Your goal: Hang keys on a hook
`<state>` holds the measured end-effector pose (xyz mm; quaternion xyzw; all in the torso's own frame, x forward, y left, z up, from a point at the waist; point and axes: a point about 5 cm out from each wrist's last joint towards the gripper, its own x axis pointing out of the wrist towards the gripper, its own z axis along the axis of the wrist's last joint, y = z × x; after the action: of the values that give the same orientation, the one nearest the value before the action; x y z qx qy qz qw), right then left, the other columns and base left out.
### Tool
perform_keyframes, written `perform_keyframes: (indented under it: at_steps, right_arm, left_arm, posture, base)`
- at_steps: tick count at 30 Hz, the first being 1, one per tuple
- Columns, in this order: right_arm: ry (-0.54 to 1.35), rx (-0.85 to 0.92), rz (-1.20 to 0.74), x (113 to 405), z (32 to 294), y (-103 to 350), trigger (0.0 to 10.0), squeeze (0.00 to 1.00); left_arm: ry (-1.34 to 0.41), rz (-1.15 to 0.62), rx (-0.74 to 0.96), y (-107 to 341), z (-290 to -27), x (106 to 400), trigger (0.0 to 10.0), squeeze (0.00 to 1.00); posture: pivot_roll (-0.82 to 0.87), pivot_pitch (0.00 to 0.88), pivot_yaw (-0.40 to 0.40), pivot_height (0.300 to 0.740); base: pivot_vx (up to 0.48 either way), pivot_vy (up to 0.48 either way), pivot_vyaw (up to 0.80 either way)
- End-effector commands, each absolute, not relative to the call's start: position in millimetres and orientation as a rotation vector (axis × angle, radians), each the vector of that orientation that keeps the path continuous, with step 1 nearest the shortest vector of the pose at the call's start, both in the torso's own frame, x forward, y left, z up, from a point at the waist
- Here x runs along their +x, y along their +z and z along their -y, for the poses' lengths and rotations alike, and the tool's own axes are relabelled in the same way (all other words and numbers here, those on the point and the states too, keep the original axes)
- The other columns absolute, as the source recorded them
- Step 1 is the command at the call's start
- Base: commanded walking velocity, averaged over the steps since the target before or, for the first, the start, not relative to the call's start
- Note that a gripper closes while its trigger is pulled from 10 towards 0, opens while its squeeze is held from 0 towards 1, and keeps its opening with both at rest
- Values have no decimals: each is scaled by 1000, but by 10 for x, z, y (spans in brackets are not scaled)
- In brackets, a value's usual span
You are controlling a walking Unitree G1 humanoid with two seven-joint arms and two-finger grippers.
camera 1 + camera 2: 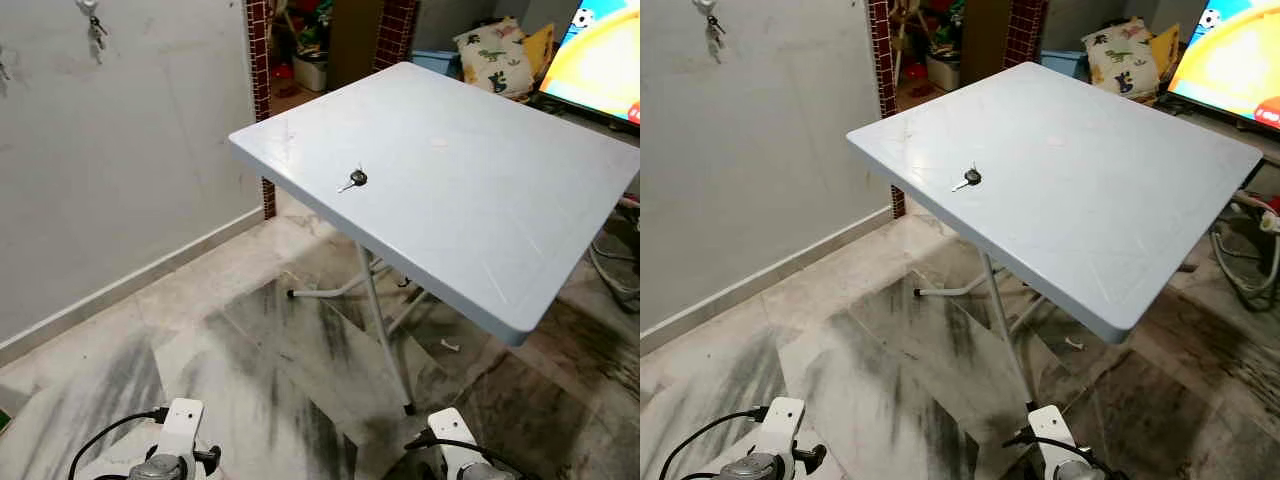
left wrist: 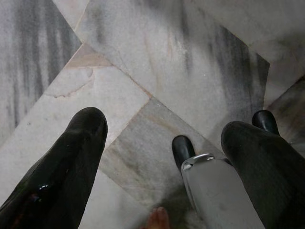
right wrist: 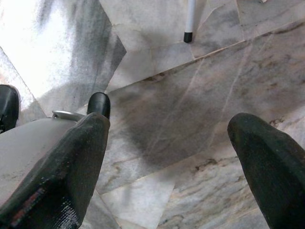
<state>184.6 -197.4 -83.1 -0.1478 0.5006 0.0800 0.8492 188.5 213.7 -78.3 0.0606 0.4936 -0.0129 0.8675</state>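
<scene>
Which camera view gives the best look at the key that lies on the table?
The left eye view shows the key best: it lies unobstructed on the white table, slightly larger than in the right eye view, which shows the same key. The two wrist views look down at the marble floor, each between its own gripper's open fingers.

wall [image 1: 130, 180]: grey, plain | floor [image 1: 250, 350]: streaked marble | folding table [image 1: 480, 200]: pale grey | TV [image 1: 600, 60]: lit
</scene>
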Motion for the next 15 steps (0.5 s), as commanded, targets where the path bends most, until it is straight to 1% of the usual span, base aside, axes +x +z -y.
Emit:
perform_keyframes:
  at_steps: [1, 4, 15]
  right_arm:
    - [158, -298, -1052, 1861, 1975, -824, 10000, 0]
    - [160, -293, -1054, 1855, 1970, -828, 10000, 0]
    - [157, -291, -1058, 1843, 1969, -834, 10000, 0]
  left_arm:
    - [-35, -1041, 139, -778, -2159, 1886, 10000, 0]
    - [-39, -1045, 136, -780, -2162, 1880, 10000, 0]
    - [-43, -1055, 134, -787, -2166, 1864, 10000, 0]
  posture:
    - [9, 0, -10, 740]
    - [9, 2, -8, 740]
    - [6, 9, -5, 740]
  base:
    - [0, 0, -788]
    - [0, 0, -423]
    - [0, 0, -788]
